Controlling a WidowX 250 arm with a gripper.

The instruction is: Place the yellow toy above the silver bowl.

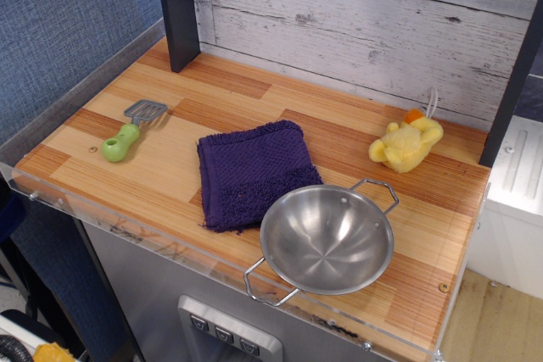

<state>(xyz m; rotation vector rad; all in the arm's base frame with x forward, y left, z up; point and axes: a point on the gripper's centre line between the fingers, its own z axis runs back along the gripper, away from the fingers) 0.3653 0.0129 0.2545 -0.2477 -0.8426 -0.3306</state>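
Observation:
The yellow toy (407, 143), a small plush duck with an orange beak and a white string loop, lies on the wooden counter at the back right, close to the plank wall. The silver bowl (327, 238), shiny with two wire loop handles, stands empty near the front right edge, in front of the duck and apart from it. The gripper is out of view.
A purple towel (253, 171) lies mid-counter, touching the bowl's left side. A green-handled toy spatula (129, 132) lies at the left. A dark post (176, 10) stands at the back left and another (513, 82) at the right. A clear lip (204, 262) runs along the front edge.

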